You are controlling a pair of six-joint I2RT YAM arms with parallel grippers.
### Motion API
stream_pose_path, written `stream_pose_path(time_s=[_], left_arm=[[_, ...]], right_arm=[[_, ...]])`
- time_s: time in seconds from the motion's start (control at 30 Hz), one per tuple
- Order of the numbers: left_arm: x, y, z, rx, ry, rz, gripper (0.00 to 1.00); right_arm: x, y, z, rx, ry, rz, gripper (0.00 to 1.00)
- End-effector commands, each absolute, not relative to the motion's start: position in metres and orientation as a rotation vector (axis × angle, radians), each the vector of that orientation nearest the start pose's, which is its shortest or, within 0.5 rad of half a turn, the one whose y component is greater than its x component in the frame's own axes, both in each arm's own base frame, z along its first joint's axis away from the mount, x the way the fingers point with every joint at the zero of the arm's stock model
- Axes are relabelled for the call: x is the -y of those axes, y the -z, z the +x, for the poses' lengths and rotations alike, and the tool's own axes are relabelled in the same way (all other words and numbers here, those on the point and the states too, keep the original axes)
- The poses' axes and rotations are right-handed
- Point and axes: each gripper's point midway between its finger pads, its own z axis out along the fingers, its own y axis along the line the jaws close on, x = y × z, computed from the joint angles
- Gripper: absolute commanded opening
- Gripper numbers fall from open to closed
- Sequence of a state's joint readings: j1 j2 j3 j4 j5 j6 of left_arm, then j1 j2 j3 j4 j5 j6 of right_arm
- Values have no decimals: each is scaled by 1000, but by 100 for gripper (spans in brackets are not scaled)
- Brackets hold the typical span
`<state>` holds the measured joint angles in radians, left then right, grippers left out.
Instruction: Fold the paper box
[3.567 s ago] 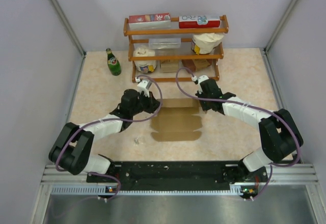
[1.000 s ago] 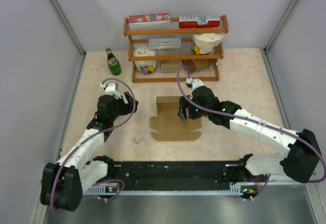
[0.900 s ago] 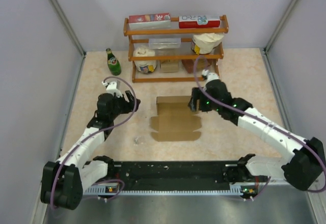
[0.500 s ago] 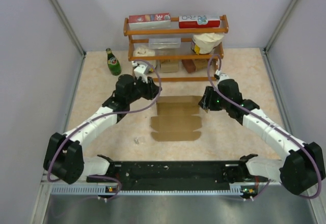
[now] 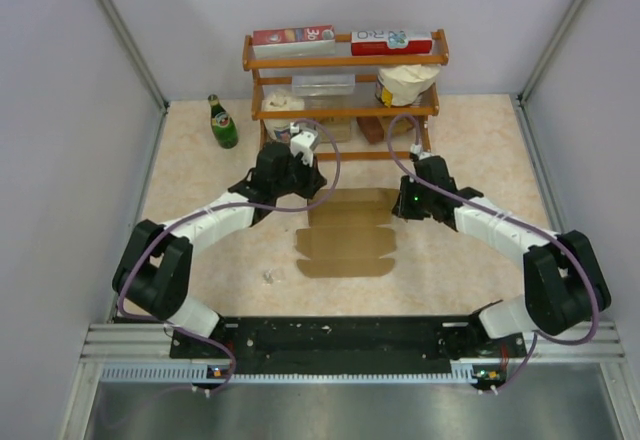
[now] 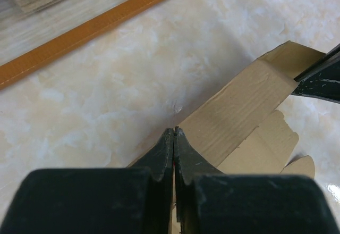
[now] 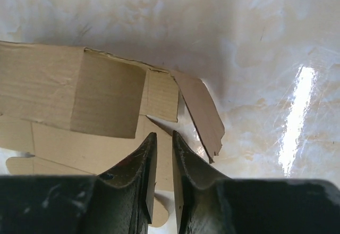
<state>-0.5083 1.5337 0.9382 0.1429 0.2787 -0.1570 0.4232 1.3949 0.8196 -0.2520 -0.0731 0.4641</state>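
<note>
The kraft paper box lies spread on the counter between my arms. My left hand, fingers pressed together, meets its far-left corner. My right hand, fingers a slit apart, hovers over its far-right flap.

1. Looks down past the right gripper onto a pale marbled table.
2. Shows two dark fingers rising from the bottom edge, tips a narrow slit apart, with nothing seen clamped between.
3. Takes in the paper box, a kraft-brown sheet with its far side folded up, across the left half and cut off by the left edge.
4. Picks out a darker panel raised over the sheet, just beyond the fingertips.
5. Catches a narrow flap at the sheet's right end, angled away from the rest, ragged at its lower tip.
6. Registers a bright streak of glare on the table, well right of the flap.
</note>
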Motion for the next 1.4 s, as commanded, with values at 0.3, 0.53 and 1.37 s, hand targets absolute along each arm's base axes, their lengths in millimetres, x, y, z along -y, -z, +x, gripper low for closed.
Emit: stream_pose_path(time_s=[0.3,0.53,1.37], left_arm=[[268,-140,345,-1951,675,547,0],[264,-144,339,-1926,666,526,0],[255,-145,337,-1907,630,495,0]], right_arm=[[-163,-74,346,-2395,-364,36,12],[-159,-64,346,-2395,-333,42,11],[-176,-32,344,-2467,-417,-13,11]])
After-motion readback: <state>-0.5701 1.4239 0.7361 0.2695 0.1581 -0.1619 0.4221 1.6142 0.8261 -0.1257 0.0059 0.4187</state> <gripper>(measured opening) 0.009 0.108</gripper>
